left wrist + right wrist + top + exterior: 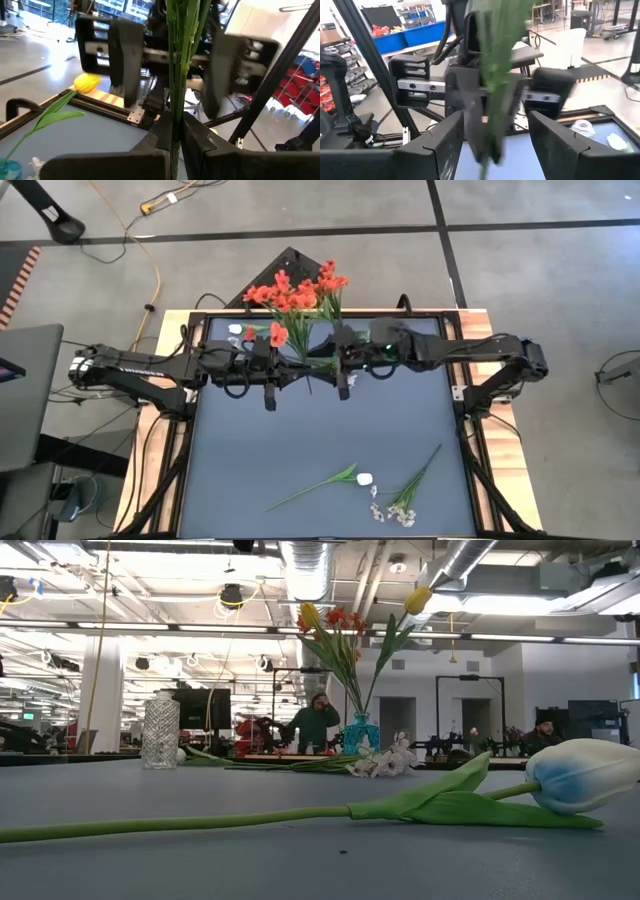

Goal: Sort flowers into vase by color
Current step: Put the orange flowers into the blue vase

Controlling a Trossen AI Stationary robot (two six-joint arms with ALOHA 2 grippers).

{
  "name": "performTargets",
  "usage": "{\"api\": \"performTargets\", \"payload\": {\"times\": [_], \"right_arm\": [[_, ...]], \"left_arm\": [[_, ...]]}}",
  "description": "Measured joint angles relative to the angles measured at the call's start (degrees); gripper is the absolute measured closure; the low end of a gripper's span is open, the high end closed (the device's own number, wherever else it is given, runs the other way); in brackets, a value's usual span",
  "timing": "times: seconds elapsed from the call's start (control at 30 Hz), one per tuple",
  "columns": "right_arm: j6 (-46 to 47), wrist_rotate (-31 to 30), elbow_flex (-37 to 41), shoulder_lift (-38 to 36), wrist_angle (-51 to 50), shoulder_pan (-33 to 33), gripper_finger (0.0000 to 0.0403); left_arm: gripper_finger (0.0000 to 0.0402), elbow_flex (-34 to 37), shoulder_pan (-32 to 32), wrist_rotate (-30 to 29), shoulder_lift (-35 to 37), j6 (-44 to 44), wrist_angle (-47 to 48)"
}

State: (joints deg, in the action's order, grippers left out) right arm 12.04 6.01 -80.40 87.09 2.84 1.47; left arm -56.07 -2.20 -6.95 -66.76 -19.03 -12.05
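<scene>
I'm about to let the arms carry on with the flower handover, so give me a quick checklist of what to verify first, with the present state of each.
1. Left pincer shut on the bunch of thin green stems: ok.
2. Right pincer open, fingers either side of the stems and not gripping: ok.
3. Red blossom cluster raised at the table's far edge between both arms: ok.
4. White-budded flower on a leafy green stem lying unsorted on the grey table, near edge: not ok.
5. Sprig of tiny whitish blossoms lying beside it: not ok.
6. Turquoise glass vase upright, yellow and red flowers in it: ok.
</scene>
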Motion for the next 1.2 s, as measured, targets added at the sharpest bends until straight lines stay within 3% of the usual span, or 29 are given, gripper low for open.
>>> {"api": "performTargets", "payload": {"times": [0.33,0.73,0.97,1.2], "right_arm": [[0.16,0.0,0.0,0.85,0.87,1.26,0.017],[0.6,0.01,0.0,1.47,0.85,1.64,0.0288],[-1.31,-0.03,0.0,0.68,0.59,2.04,0.038],[-5.39,0.23,0.02,-6.47,-5.44,5.65,0.0377]], "left_arm": [[0.0401,0.0,0.0,-2.78,0.0,-1.19,5.93],[0.0399,0.0,0.0,-4.48,0.0,-2.49,6.1],[0.0347,0.0,0.0,-7.01,0.0,-4.08,6.37],[0.0276,0.0,0.0,-6.87,1.79,-4.72,10.86]]}}
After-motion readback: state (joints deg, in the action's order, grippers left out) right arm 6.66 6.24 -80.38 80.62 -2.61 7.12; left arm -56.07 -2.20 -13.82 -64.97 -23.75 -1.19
